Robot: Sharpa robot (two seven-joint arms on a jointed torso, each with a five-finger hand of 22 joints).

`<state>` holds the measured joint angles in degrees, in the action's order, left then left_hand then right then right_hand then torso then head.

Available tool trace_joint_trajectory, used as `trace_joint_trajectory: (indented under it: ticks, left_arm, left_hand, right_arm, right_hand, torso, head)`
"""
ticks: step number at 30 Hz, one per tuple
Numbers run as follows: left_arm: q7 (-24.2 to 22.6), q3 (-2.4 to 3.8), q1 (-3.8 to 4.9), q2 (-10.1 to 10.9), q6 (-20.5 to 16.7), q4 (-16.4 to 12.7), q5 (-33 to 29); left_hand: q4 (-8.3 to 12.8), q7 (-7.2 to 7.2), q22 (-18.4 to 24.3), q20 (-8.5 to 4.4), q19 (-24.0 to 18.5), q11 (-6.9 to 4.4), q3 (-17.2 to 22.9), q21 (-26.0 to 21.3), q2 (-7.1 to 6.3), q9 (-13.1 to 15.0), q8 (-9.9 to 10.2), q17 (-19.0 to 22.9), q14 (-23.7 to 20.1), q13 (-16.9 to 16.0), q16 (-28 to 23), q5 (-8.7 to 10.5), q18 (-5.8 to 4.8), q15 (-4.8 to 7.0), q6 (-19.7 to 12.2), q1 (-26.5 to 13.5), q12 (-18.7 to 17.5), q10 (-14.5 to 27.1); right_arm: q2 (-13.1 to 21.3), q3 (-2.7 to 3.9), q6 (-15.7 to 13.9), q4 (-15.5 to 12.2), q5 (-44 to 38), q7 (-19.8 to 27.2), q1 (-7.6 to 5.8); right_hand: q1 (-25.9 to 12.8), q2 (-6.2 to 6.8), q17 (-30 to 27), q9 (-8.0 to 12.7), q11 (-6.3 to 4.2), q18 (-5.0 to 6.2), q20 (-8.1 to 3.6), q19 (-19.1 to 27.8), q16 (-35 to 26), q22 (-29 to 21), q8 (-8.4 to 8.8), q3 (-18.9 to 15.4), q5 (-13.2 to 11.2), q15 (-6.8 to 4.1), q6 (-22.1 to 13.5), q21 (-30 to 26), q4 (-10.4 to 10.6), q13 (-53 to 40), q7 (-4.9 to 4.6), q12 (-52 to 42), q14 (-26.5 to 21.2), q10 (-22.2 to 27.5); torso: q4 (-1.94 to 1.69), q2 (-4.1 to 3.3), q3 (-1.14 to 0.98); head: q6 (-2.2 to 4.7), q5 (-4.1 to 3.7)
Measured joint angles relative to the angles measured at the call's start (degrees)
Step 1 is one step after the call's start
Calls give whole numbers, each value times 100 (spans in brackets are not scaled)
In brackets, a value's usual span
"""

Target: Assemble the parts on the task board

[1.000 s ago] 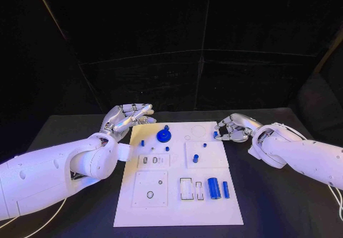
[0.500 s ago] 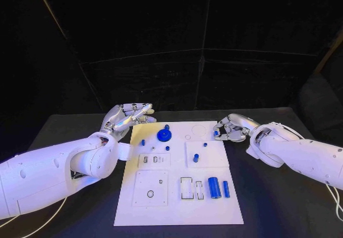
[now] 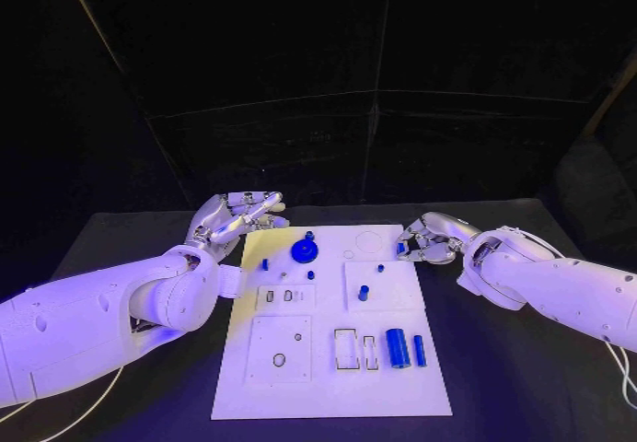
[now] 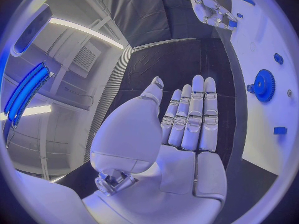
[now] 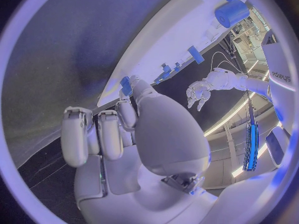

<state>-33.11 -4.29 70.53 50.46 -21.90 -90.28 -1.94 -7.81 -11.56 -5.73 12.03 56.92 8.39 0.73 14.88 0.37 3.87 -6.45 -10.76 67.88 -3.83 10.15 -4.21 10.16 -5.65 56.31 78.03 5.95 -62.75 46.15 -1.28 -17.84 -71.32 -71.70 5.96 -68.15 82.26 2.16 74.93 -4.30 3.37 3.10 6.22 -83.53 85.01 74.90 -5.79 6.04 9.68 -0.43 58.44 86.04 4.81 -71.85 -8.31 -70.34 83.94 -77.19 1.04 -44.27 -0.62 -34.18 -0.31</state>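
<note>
Fingers of the right hand [image 3: 427,238] curled in, pinching a small blue part [image 3: 399,247] just off the task board's [image 3: 399,401] far right corner; probably carried there toward the faint round socket [image 3: 368,241] near that corner, though which seat is meant cannot be told. Same pinch seen at the fingertips [image 5: 131,88] in the right wrist view, blue piece pressed between thumb and finger. Left hand [image 3: 237,216] raised beside the board's far left corner, fingers straight and side by side, holding nothing, apparently parked clear of the work. Blue gear [image 3: 304,250] seated near the far edge, close to the left hand. Small blue pegs [image 3: 311,274] standing just nearer than the gear; another blue peg [image 3: 363,293] upright on the square panel toward the right edge. Two blue cylinders [image 3: 397,348] lying loose beside the rectangular slots [image 3: 345,351] near the right edge, seemingly waiting for their turn. Oval recess [image 3: 279,361] on the near left panel not yet filled.
</note>
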Motion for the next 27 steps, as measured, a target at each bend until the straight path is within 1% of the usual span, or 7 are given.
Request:
trace_joint_trajectory:
  ticks: [4,12,13,15,18,22,27]
  left_arm:
    - [2,0,0,1,0,0,0]
    - [5,0,0,3,0,-1,0]
    - [5,0,0,3,0,-1,0]
    - [5,0,0,3,0,-1,0]
    - [6,0,0,9,0,-3,0]
    - [7,0,0,20,0,-7,0]
    - [8,0,0,31,0,-9,0]
  left_hand:
    - [0,0,0,0,0,0,0,0,0,0,0,0,0,0,0,0,0,0,0,0,0,0]
    - [0,-21,6,0,0,0,0,0,0,0,0,-7,0,0,0,0,0,0,21,0,0,0]
    - [0,-22,7,0,0,0,0,0,0,0,0,-7,0,0,0,0,0,0,22,0,0,0]
    - [0,-22,7,0,0,0,0,0,0,0,0,-7,0,0,0,0,0,0,22,0,0,0]
    - [0,-21,7,0,0,0,0,0,0,0,0,-7,0,0,0,0,0,0,22,0,0,0]
    - [0,-22,6,0,0,0,0,0,0,0,0,-7,0,0,0,0,0,0,22,0,0,0]
    - [0,-21,6,0,0,0,0,0,0,0,0,-6,0,0,0,0,0,0,21,0,-20,0]
  right_arm:
    - [-6,1,6,2,-18,-17,0]
    - [-11,2,-104,-21,-23,1,0]
    - [-11,1,-137,-30,-21,4,0]
    - [-6,1,-214,-59,-14,8,0]
    - [22,1,-356,-139,-5,8,0]
    - [122,2,-537,-398,7,-28,0]
    - [207,7,-719,-933,-17,-260,-13]
  right_hand:
    - [6,-41,0,0,0,0,-21,-21,0,0,-21,20,0,0,46,0,-20,-10,17,-21,0,0]
    - [113,-207,0,0,-128,0,-82,-42,1,0,-131,305,-137,-94,320,23,-140,-174,113,-191,10,-128]
    - [122,-216,-1,0,-143,-7,-87,-47,0,0,-135,347,-137,-104,327,23,-163,-187,106,-192,0,-143]
    - [130,-237,-1,0,-154,-93,-121,-43,0,0,-136,420,-168,-113,329,23,-192,-197,105,-192,-9,-153]
    - [99,-267,-1,1,-154,-93,-121,-43,1,0,-136,487,-172,-133,330,23,-230,-197,105,-192,10,-154]
    - [92,-275,-1,1,-155,-93,-121,-42,1,0,-136,498,-174,-133,330,23,-241,-184,105,-193,10,-154]
    - [82,-284,-1,1,-155,-92,-121,-43,1,0,-136,537,-200,-132,330,23,-232,-134,105,-132,10,-154]
  torso:
    - [0,0,-1]
    - [0,0,-2]
    - [0,0,-3]
    - [0,0,-4]
    - [0,1,-3]
    - [0,7,-1]
    - [0,11,7]
  head:
    - [-3,4]
    - [-14,4]
    - [-14,4]
    - [-15,4]
    - [-18,4]
    - [-14,4]
    - [-5,8]
